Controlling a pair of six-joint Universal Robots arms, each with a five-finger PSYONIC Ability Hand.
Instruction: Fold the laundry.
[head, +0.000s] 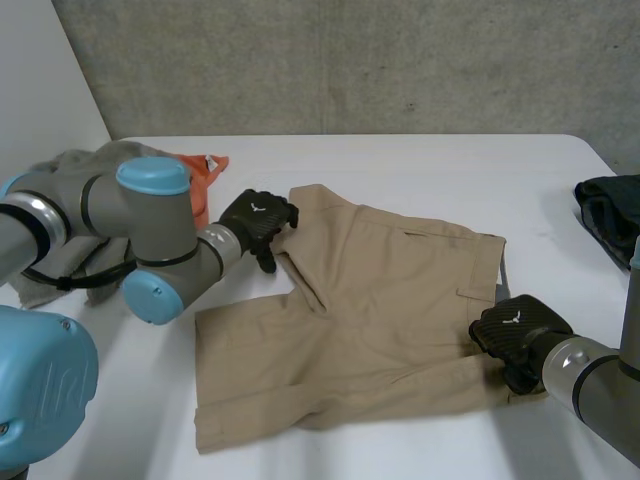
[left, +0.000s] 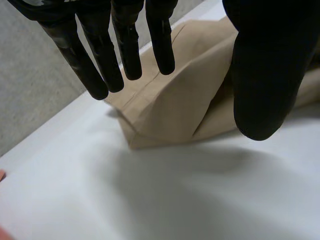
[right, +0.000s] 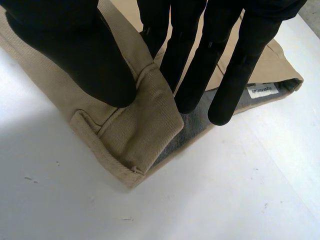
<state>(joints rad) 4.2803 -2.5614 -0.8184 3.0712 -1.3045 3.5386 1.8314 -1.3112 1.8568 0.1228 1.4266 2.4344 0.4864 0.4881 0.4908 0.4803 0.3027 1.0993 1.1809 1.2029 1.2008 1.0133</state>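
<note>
A pair of tan shorts lies flat in the middle of the white table, the two legs spread apart. My left hand hovers just above the shorts' far left corner. In the left wrist view its fingers are straight and spread away from the thumb, and the tan corner lies free beneath them. My right hand is at the waistband's near right corner. There its thumb and fingers pinch a raised fold of the waistband, and the grey lining with a label shows.
A grey cloth pile and an orange garment lie at the back left, partly behind my left arm. A dark garment sits at the table's right edge. A concrete wall stands behind the table.
</note>
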